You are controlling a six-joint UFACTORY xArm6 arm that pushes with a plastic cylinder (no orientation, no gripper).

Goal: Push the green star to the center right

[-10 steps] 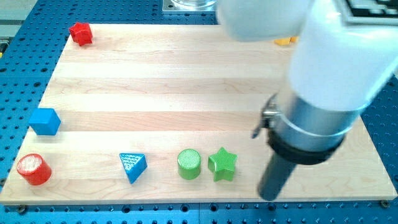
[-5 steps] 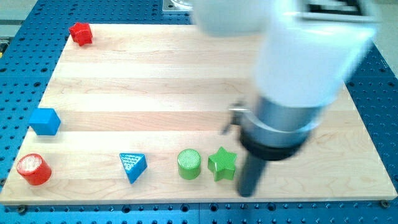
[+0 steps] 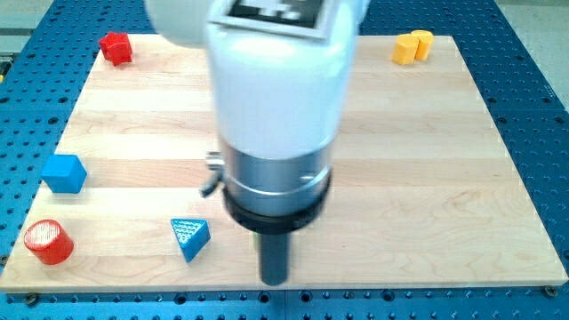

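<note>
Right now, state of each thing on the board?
my tip: down at the board's bottom edge, right of the blue triangle
green star: hidden behind the arm
red cylinder: upright
blue cube: flat
red block: flat
yellow blocks: touching

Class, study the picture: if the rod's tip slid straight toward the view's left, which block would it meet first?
Probably the blue triangle, the nearest block left of my tip; it sits slightly higher in view, so a near miss is possible.

Arm [image 3: 276, 98]: white, upright, filling centre view.
My tip [image 3: 273, 281]: at 6 o'clock, near bottom edge.
</note>
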